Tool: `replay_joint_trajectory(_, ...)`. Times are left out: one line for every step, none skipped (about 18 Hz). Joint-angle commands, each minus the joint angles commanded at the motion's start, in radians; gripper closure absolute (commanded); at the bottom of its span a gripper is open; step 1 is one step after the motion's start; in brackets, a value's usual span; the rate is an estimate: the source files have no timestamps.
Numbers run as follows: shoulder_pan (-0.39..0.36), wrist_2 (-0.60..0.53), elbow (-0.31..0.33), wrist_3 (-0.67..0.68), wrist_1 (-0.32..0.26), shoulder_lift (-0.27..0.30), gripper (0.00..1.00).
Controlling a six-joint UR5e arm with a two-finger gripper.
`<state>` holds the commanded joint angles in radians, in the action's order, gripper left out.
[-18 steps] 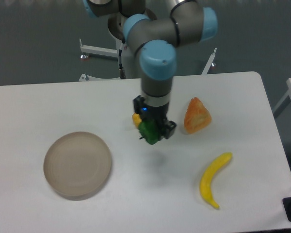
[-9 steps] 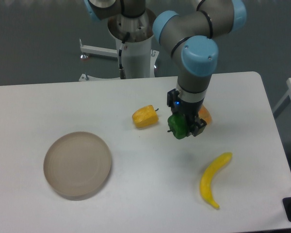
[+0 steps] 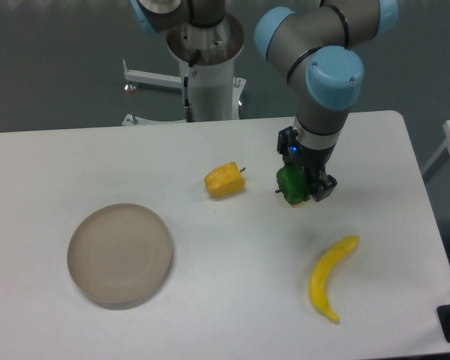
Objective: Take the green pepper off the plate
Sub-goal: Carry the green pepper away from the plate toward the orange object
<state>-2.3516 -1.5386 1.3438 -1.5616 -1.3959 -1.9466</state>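
The green pepper (image 3: 289, 184) is small, glossy and dark green, with a short dark stem pointing left. My gripper (image 3: 300, 189) is shut on it and holds it above the table, right of centre. The beige plate (image 3: 120, 254) lies at the front left, far from the gripper, and holds nothing. The arm comes down from the upper middle of the view.
A yellow-orange pepper (image 3: 224, 180) lies on the table left of the gripper. A yellow banana (image 3: 328, 277) lies at the front right. An orange piece seen before is hidden behind the gripper. The table's right edge is near the banana.
My gripper has carried the green pepper to the right, from beside the yellow-orange pepper to in front of the orange piece, which it now covers. The plate has not moved.
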Motion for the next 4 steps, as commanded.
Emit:
replay_joint_trajectory(0.0, 0.0, 0.0, 0.0, 0.002, -0.002, 0.66)
replay_joint_trajectory(0.0, 0.0, 0.003, 0.0, 0.003, -0.003, 0.66)
replay_joint_trajectory(0.0, 0.0, 0.003, 0.0, 0.003, -0.005, 0.66)
replay_joint_trajectory(0.0, 0.0, 0.003, 0.0, 0.003, -0.005, 0.66)
